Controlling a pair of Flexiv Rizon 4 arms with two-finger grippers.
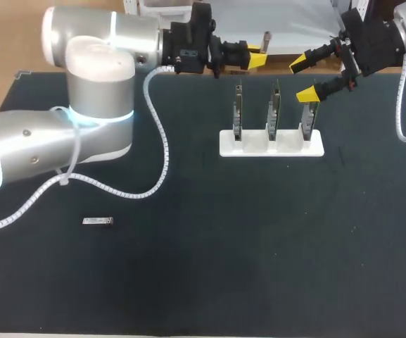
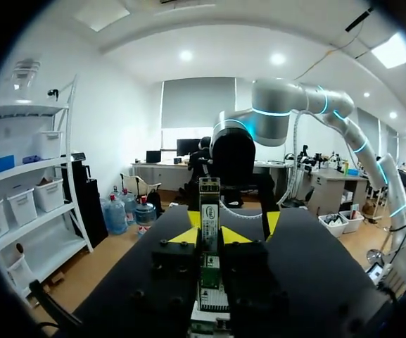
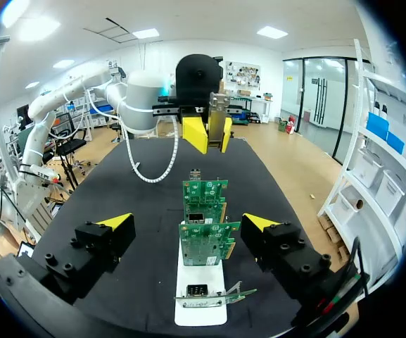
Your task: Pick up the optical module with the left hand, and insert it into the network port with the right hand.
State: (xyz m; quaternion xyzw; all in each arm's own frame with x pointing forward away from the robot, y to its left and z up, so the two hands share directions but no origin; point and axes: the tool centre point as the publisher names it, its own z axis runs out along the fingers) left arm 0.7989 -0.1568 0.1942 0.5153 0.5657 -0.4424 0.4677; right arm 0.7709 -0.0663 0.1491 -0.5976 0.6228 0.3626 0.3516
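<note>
**Module lies loose at 8 o'clock; left hand grips another**

The module [image 1: 98, 221] lies flat on the dark surface [image 1: 259, 253]. In the head view it is at about 8 o'clock from the middle, alone and well apart from both arms.

The left hand [image 1: 257, 58] hangs over the far edge at about 12 o'clock, with its fingers pointing toward 3 o'clock. It is clenched on another optical module [image 1: 265, 41]. In the left wrist view this slim metal module stands upright between the two yellow tips, which press it from either side.

The white stand [image 1: 271, 149] sits at about 2 o'clock and carries three cards [image 1: 275, 109] upright in a row, edge-on to the head camera.

The right hand [image 1: 302, 79] hangs at about 2 o'clock, released, with its tips wide apart. In the head view its lower tip is just beside the top of the card at the 3 o'clock end of the row. The right wrist view shows the stand [image 3: 199, 313] and its cards [image 3: 204, 243] in the gap between the spread fingers, with neither finger touching them. Ahead of the right hand, past the stand, the left hand [image 3: 206, 134] faces it, with the held module [image 3: 219, 113] tilted slightly between its tips
</note>
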